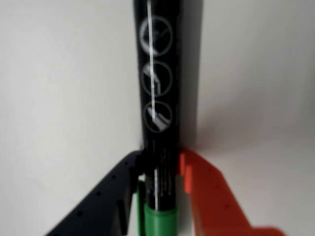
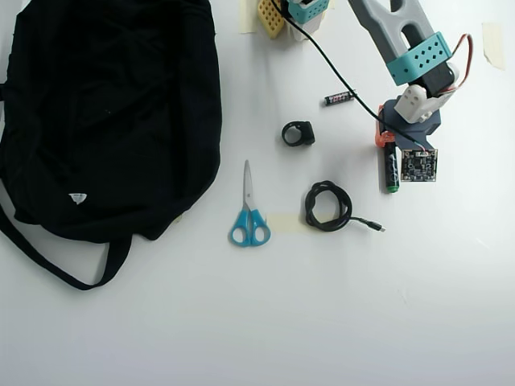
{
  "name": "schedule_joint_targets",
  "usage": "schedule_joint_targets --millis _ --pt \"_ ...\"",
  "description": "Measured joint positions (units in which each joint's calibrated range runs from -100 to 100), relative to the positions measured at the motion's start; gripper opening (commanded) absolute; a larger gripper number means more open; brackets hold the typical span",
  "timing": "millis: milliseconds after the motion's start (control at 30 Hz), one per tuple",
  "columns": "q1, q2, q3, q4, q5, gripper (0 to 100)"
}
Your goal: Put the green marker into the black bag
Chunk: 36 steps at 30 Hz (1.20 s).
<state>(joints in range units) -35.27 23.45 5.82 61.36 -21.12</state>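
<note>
Plastic jaws, one black and one orange, form the claw, clamped against either side of the green marker, a glossy black cylinder printed with pale round icons, its green collar low between them. The wrist view is soft with blur, so the grip seems firm. Overhead, the wrist hides the marker's upper part. Well left of the claw slumps the black bag, soft fabric, its strap partly cut off.
</note>
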Motion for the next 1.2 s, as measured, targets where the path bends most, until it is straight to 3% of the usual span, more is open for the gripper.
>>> schedule_joint_targets --millis 833,1200 --pt "0.0 0.25 -1.34 0.09 -0.24 2" --pt "0.0 -8.05 -1.89 8.59 -0.15 2"
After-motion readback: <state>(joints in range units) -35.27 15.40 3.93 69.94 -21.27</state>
